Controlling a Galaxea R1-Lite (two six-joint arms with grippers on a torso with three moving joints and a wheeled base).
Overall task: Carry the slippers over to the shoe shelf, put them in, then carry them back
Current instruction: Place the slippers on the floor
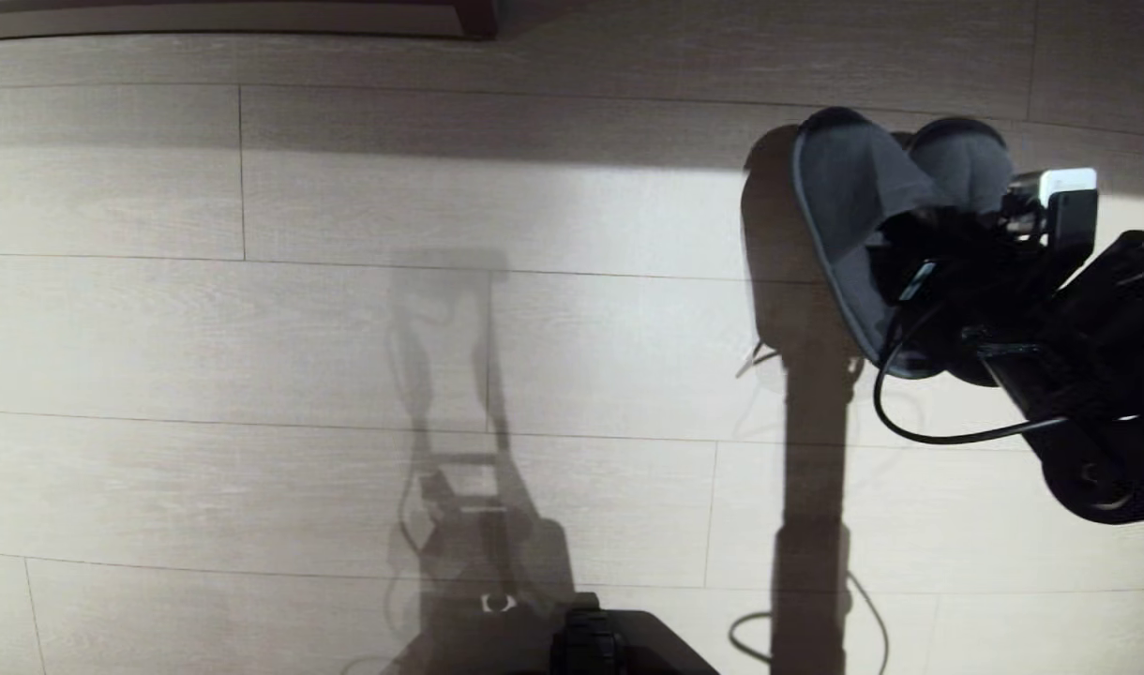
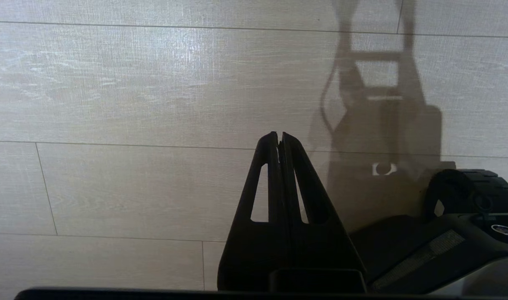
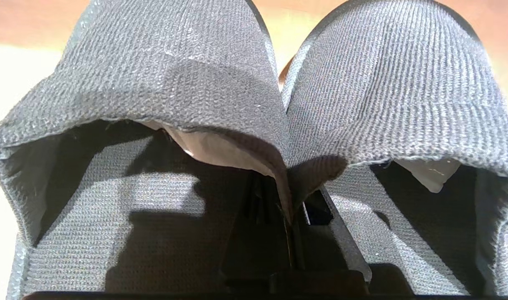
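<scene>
Right gripper [image 3: 293,216], raised above the floor [image 1: 347,328], pinches both slippers [image 3: 254,83] by their inner edges, toes pointing beyond its fingertips.

You see right gripper [image 1: 919,258] mostly buried behind slippers [image 1: 863,216]; fingers [image 3: 293,233] hidden where inner strap edges meet. Right arm cut by frame edge. Dark furniture strip [image 1: 253,19] cropped at top.

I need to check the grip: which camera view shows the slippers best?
The right wrist view: both slippers fill it, pinched together by the right gripper. The head view shows them small, partly hidden. The left wrist view shows none.
</scene>
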